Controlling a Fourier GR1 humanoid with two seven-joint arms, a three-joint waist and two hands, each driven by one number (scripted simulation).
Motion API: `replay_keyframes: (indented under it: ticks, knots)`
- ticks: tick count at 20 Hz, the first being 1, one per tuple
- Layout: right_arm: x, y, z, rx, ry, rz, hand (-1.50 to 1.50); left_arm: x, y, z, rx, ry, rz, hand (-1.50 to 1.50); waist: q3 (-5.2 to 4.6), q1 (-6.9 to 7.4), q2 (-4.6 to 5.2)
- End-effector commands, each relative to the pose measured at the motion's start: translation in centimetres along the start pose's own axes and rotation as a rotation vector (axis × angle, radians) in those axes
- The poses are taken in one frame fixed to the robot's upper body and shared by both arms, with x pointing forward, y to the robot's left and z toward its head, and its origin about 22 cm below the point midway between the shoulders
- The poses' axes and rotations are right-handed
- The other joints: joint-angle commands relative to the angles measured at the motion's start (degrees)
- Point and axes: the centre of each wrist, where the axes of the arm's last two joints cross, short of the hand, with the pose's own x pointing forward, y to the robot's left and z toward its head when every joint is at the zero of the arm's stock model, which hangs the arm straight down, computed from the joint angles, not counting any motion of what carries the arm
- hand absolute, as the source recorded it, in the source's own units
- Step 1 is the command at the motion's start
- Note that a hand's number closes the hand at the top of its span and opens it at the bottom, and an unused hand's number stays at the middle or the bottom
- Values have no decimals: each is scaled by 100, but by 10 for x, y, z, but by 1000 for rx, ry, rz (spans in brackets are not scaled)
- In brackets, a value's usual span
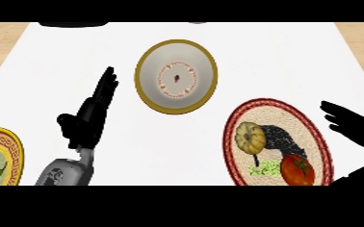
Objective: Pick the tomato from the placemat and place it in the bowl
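A red tomato lies on the lower right part of a round woven placemat with a red rim, at the right of the counter. A white bowl with a gold rim stands at the middle, farther back. My right hand shows at the right edge, fingers spread and open, just right of the placemat and above the tomato in the picture, holding nothing. My left hand stands open at the left, fingers straight and pointing up, left of the bowl.
On the placemat also lie a pale yellow squash-like thing and a green sprig over a dark pattern. A yellow plate peeks in at the left edge. Wooden floor shows at the upper corners beyond the white counter.
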Motion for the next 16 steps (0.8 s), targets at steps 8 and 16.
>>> replay_keyframes:
  ticks: [8, 16]
  knots:
    - [-28, -7, -1, 46, -69, -114, -150, -13, 1, -9, -11, -5, 6, 0, -1, -35, 2]
    - [-38, 13, 1, 54, -83, -205, -150, -9, 4, -13, 4, -7, 9, 0, -1, -36, 1]
